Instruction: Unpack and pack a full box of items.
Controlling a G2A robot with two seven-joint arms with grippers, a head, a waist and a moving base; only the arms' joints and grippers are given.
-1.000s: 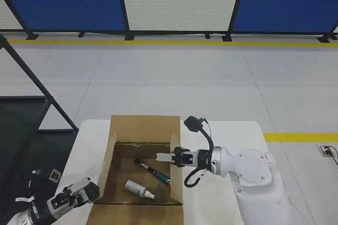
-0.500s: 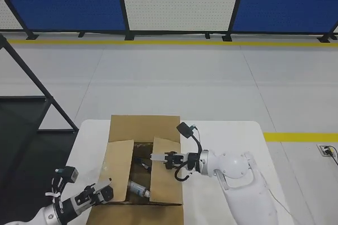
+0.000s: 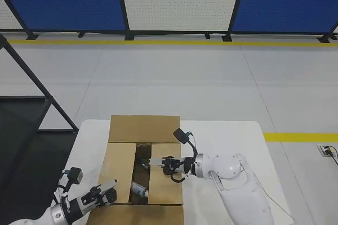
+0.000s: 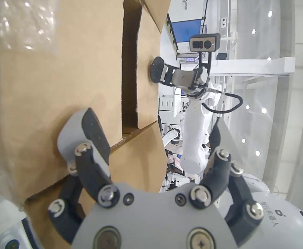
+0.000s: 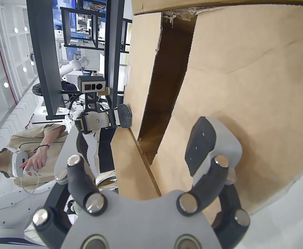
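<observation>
The cardboard box stands on the white table, its two side flaps folded nearly flat with a narrow gap between them. Through the gap I see a white bottle and a dark tool inside. My left gripper is open at the outer near corner of the left flap; one of its fingers lies against the cardboard. My right gripper is open and lies on the right flap by its inner edge, with one pad on the flap. Across the box, each wrist view shows the other gripper.
The white table has bare room to the right of the box. A black metal frame stands to the left of the table. Crinkled clear plastic lies by the box's left side.
Both side flaps went from standing open to folded almost flat over the box. Both grippers moved inward with the flaps, and most of the contents are now covered.
</observation>
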